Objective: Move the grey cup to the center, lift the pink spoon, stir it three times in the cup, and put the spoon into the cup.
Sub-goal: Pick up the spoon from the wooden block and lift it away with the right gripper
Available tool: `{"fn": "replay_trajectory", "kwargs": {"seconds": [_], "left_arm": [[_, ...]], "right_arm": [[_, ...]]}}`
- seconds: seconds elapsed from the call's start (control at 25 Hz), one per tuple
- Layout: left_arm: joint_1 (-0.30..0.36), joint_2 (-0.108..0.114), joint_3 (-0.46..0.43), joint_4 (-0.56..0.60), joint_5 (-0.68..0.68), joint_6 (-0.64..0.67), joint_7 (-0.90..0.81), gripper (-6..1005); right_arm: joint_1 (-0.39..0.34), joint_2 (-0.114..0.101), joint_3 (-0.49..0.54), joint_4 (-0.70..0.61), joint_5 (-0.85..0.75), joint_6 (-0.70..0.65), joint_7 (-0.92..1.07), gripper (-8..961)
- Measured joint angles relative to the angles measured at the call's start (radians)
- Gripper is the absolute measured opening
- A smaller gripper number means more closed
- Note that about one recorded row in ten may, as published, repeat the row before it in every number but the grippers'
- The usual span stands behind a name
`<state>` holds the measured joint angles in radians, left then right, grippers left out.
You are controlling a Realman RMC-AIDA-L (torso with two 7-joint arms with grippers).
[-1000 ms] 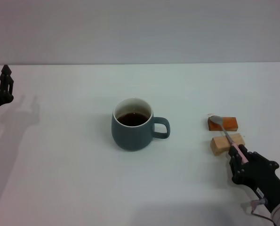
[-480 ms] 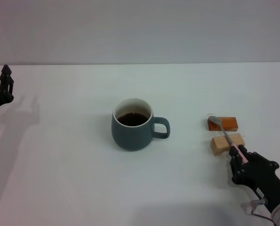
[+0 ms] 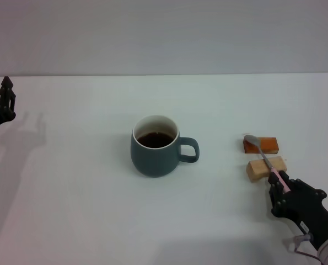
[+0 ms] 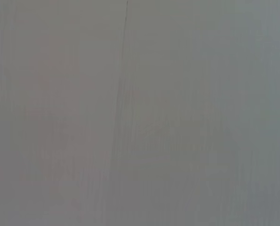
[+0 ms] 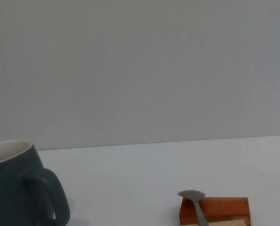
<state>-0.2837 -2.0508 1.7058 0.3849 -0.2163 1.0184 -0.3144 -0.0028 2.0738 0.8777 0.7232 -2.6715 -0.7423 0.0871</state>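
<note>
Near the worktop's right front corner, the right gripper [image 3: 279,185] pinches the pink spoon [image 3: 267,162] by its slim handle. The rounded, matte grey cup [image 3: 155,146] stands mid-table. The left gripper [image 3: 1,94], fingers spread, idles at the left edge.

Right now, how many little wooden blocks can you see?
2. The orange block lies under the pink spoon's bowl; the tan block sits just nearer the robot, under its neck. Nothing seems hidden.

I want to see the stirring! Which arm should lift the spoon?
Probably the right. Its pincer is already at the pink spoon handle, on the blocks; the left pincer is parked far off.
</note>
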Motion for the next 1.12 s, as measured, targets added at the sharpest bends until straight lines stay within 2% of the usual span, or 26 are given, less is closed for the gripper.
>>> {"fn": "replay_trajectory", "kwargs": {"seconds": [0.48,0.72,0.8,0.88,0.92,0.96,1.08,1.12], "left_arm": [[0.0,-0.001,0.003,0.0,0.0,0.0,0.0,317],[-0.003,-0.003,0.001,-0.006,0.0,-0.002,0.0,317],[-0.004,-0.003,0.001,-0.007,0.0,-0.003,0.0,317],[-0.004,-0.003,0.001,-0.007,0.0,-0.003,0.0,317],[-0.004,-0.004,0.001,-0.008,0.0,-0.003,0.0,317],[-0.004,-0.004,0.001,-0.008,0.0,-0.003,0.0,318],[-0.005,-0.005,0.0,-0.008,0.0,-0.005,0.0,318],[-0.005,-0.005,0.0,-0.008,0.0,-0.005,0.0,318]], "right_arm": [[-0.008,0.0,0.006,0.006,0.0,-0.001,-0.021,145],[-0.053,-0.005,0.028,0.088,0.001,-0.001,-0.094,145],[-0.105,-0.025,0.049,0.208,-0.003,0.041,-0.156,146],[-0.116,-0.032,0.052,0.243,-0.003,0.061,-0.168,146],[-0.138,-0.049,0.054,0.323,-0.006,0.108,-0.184,146],[-0.138,-0.049,0.054,0.323,-0.006,0.108,-0.184,146],[-0.159,-0.08,0.055,0.459,-0.043,0.207,-0.193,146],[-0.159,-0.08,0.055,0.459,-0.043,0.207,-0.193,145]]}}
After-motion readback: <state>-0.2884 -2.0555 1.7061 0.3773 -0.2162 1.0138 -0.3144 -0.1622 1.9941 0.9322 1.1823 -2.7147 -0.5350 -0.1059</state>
